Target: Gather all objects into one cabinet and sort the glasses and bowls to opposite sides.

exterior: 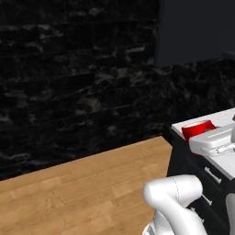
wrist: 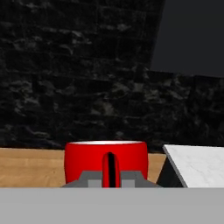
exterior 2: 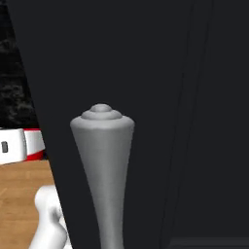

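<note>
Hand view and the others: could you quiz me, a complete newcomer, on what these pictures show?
1. True or false: the mug in front of the hand is blue.
2. The bar handle on the cabinet door is: A silver, B red, C wooden.
3. Fill in: the floor looks like ____ planks.
Key: 1 false, it is red; 2 A; 3 wood.

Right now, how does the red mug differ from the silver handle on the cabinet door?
The red mug is glossy red, the bar handle dull grey. The mug is squat and wide, the handle tall and slim, flaring at its top. The mug sits in the shut pincer; the handle is fixed to the black door. Both are rounded.
</note>
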